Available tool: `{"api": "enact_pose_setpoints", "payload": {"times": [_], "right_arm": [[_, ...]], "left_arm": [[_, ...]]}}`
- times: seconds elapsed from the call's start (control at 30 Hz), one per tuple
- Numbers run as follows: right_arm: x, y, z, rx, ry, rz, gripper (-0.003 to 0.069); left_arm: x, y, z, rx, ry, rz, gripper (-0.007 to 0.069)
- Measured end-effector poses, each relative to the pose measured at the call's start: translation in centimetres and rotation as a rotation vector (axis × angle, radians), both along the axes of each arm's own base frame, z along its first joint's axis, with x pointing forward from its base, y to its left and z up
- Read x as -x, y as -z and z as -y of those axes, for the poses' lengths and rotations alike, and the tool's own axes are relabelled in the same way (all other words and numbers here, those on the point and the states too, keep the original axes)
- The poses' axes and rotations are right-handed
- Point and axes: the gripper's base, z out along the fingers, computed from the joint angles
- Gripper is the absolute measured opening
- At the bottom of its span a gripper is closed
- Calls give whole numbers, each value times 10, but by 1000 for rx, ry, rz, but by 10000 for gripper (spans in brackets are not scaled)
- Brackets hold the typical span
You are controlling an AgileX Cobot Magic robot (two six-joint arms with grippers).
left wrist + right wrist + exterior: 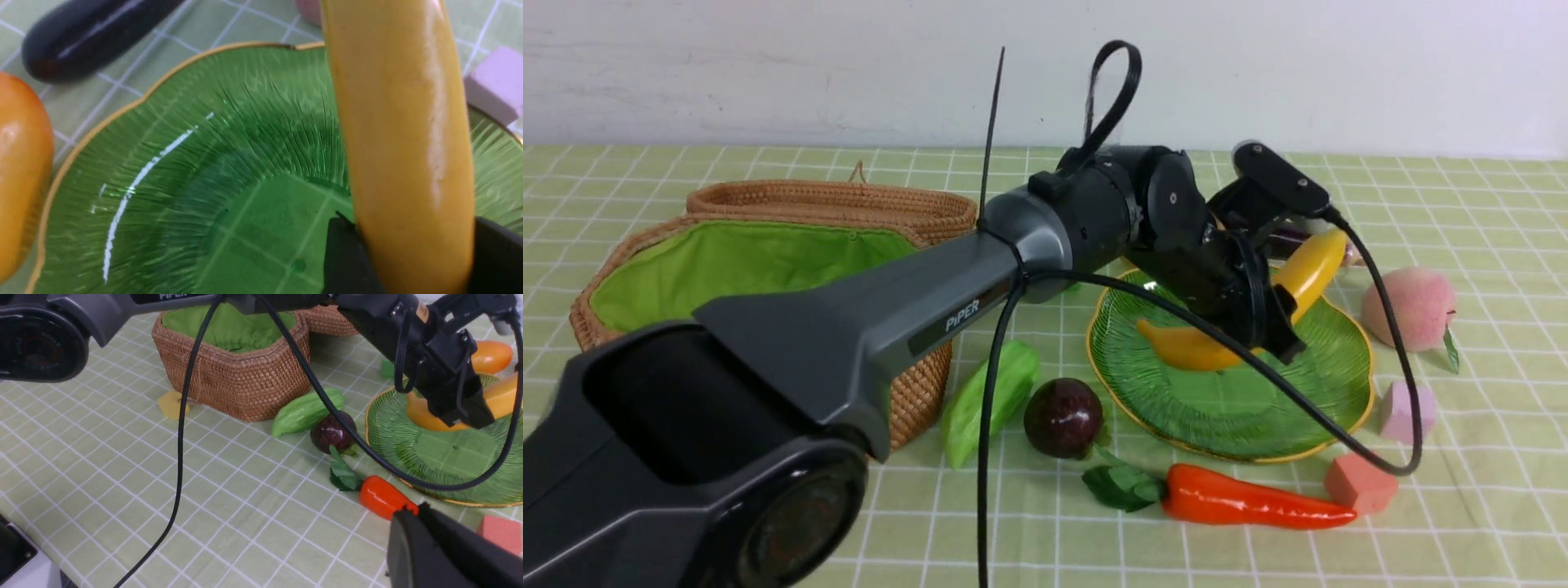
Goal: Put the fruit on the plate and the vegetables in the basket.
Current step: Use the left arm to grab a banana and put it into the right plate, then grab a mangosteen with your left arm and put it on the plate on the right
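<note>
The left gripper (1278,331) hangs over the plate (1217,408) with its black fingers (347,261) close against either side of the banana (1307,278). They grip it. The right gripper (412,531) is high above the table, its jaws closed.

A pale green checked cloth (1462,506) covers the table, and a white wall (768,65) rises behind the far edge.

The yellow banana slants across the ribbed, gold-rimmed green glass plate, held clear of the glass. The fuzzy pink peach (1409,306) sits toward the right edge and the orange mango (490,355) lies beyond the plate, just beside the dark eggplant (81,36). The purple mangosteen (1062,416) and ridged green gourd (988,400) lie between plate and wicker basket (919,400), the gourd against the basket wall. The glossy carrot (1250,498) lies in front of the plate, between the mangosteen and an orange-red cube (1360,482).
</note>
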Motion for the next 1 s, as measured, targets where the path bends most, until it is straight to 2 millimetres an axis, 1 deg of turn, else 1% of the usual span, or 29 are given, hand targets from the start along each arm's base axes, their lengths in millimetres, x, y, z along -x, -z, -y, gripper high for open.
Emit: {"api": "enact_pose_setpoints", "payload": {"times": [0.03, 0.07, 0.1, 0.13, 0.17, 0.23, 0.3, 0.33, 0.37, 0.43, 0.53, 0.57, 0.63, 0.67, 0.7, 0.73, 0.77, 0.8, 0.83, 0.87, 0.93, 0.97, 1.0], "right_arm": [[0, 0, 0, 6, 3, 1, 21], [-1, 0, 1, 13, 9, 5, 21], [-1, 0, 1, 16, 13, 9, 21], [-1, 0, 1, 16, 13, 9, 21], [-1, 0, 2, 24, 20, 13, 21], [-2, 1, 2, 26, 21, 13, 23], [-2, 0, 2, 25, 22, 15, 23], [-2, 0, 2, 25, 22, 15, 23], [-2, 0, 2, 26, 22, 15, 23], [-2, 1, 2, 28, 24, 16, 26], [-2, 1, 3, 33, 26, 16, 31], [-2, 1, 3, 35, 25, 15, 32], [-2, 1, 3, 37, 24, 12, 32], [-1, 2, 3, 39, 22, 9, 32], [-1, 2, 3, 41, 21, 6, 32], [-1, 2, 3, 45, 20, 4, 32], [-1, 2, 3, 46, 19, 2, 32], [-1, 3, 3, 52, 18, -2, 32], [-1, 3, 3, 53, 19, -3, 32], [-1, 3, 3, 56, 20, -3, 32], [-1, 4, 3, 64, 20, -5, 32], [-1, 4, 3, 65, 21, -5, 32], [-1, 4, 4, 73, 21, -8, 32]], "left_arm": [[0, 1, 0, -10, 4, -3, 470], [0, 0, 0, -10, 5, 1, 527], [0, -2, 0, -8, 5, 4, 570], [0, -3, -1, -8, 6, 4, 578], [1, -7, -1, -5, 6, 5, 635], [4, -11, -3, -13, 14, -4, 658], [8, -21, -6, -23, 26, -9, 659], [8, -23, -6, -20, 25, -7, 657], [13, -34, -9, -19, 25, -21, 633], [24, -59, -18, -18, -3, -70, 547], [40, -91, -36, -37, -91, -153, 360], [47, -106, -45, -52, -143, -173, 260], [57, -121, -60, -102, -214, -202, 123], [61, -129, -66, -110, -245, -211, 64], [65, -135, -72, -132, -275, -221, 21], [69, -145, -81, -139, -320, -211, -13], [69, -145, -81, -141, -327, -213, -13], [75, -154, -90, -131, -381, -214, -13], [78, -157, -94, -127, -398, -212, -13], [82, -156, -97, -131, -419, -227, -13], [93, -150, -108, -153, -455, -272, -13], [95, -147, -110, -162, -458, -281, -13], [104, -133, -116, -206, -471, -324, -13]]}}
